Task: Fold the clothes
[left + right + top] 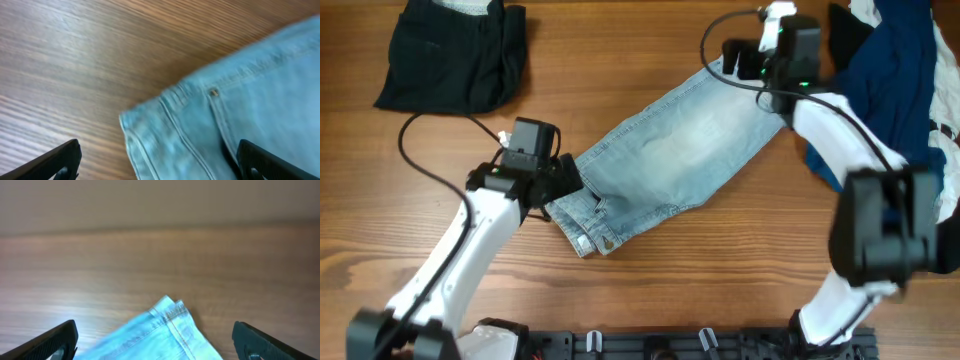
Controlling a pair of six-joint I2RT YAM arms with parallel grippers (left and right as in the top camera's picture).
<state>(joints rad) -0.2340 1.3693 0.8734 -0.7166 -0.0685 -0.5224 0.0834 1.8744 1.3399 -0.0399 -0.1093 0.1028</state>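
— Where do the denim shorts (665, 150) lie, and which way do they run?

— Flat in the middle of the table (720, 280). Their long axis slants from the waistband corner (150, 125) at the near left, by my left arm, up to the leg hem (170, 312) at the far right, by my right arm.

— And your jaws?

— My left jaws are spread wide with nothing in them. Their fingers (57, 160) straddle the waistband corner, one over bare wood and the other over denim; I cannot tell whether that one touches the cloth. My right jaws are just as wide, holding nothing, with the hem corner low between them.

— Room to move?

— There is bare wood along the near side and beyond the shorts' middle. A black garment (450, 55) sits at the far left edge, well apart. A navy shirt (895, 80) is heaped at the far right, just beside my right arm.
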